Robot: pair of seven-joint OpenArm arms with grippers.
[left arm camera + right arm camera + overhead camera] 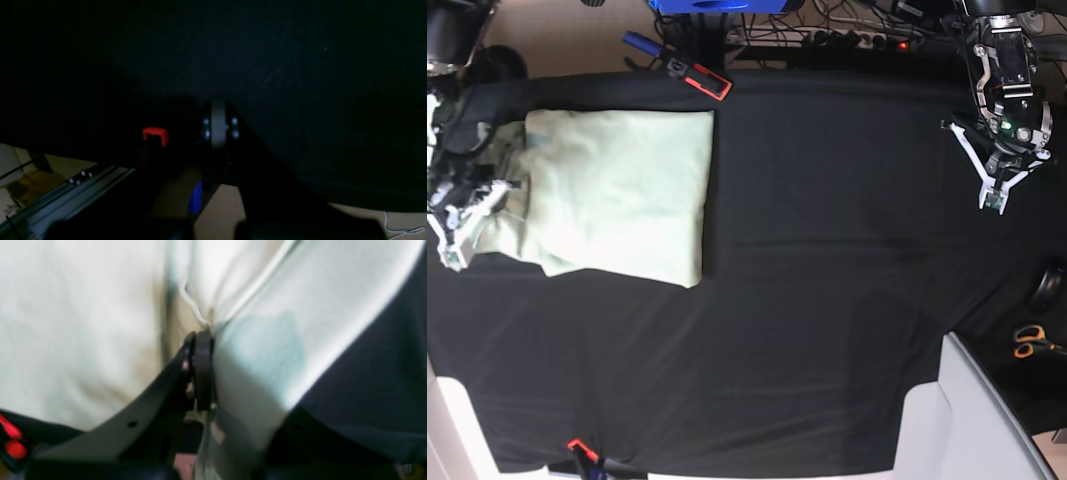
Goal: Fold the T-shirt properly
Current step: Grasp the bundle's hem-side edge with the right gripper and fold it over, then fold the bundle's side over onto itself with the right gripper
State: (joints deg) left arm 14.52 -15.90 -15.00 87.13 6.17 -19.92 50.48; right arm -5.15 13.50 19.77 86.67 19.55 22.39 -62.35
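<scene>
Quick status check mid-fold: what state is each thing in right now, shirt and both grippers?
T-shirt: partly folded into a rough rectangle, its left edge lifted, the rest lying on the black table cover.
Right gripper: shut on the T-shirt, pinching an edge of the fabric.
Left gripper: shut, holding nothing, hanging over bare cover far from the shirt.

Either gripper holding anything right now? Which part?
Right gripper is shut on the pale mint-green cotton T-shirt, pinching a bunched fold at its left edge in the base view. Left gripper is shut and empty over black cloth.
</scene>
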